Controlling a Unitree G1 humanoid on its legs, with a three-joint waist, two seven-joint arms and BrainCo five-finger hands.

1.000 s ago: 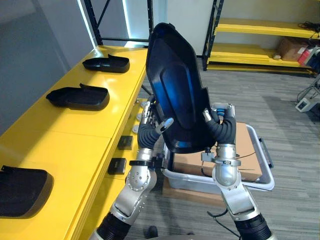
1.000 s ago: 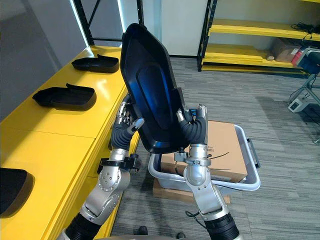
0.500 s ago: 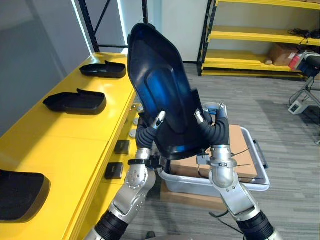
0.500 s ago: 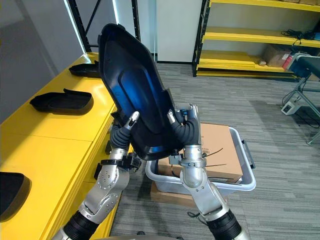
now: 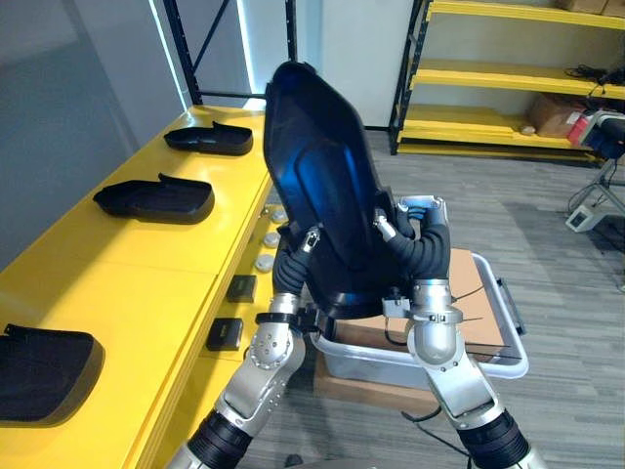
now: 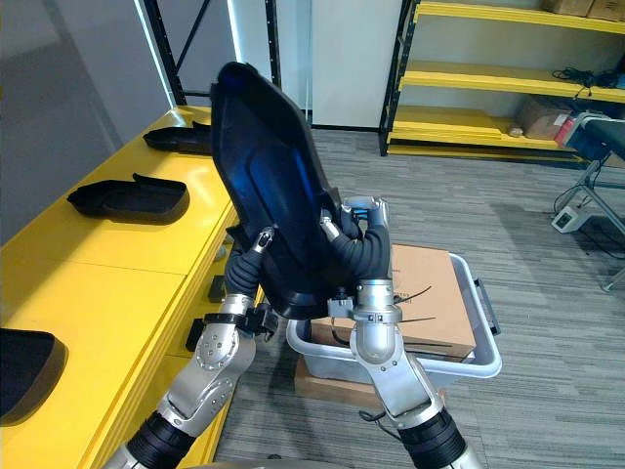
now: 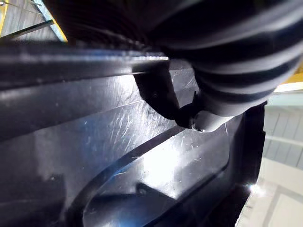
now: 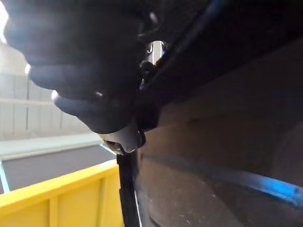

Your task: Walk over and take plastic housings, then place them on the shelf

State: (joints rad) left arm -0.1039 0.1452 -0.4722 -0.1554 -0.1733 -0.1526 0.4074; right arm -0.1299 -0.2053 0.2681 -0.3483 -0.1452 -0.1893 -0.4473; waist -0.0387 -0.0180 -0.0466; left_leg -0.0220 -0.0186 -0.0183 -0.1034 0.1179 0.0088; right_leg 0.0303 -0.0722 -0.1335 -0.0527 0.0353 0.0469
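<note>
Left hand (image 5: pixel 291 260) holds the tilted plastic housing (image 5: pixel 317 166), fingers (image 5: pixel 310 238) seemingly clamped on it, while the right hand's fingers are opening.

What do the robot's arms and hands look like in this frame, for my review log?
The left arm and right arm are silver-grey metal with rounded joints and black ribbed sleeving further down. The left hand and right hand wear dark ribbed covers over back and wrist. Their dark thumbs end in silver tips.
</note>
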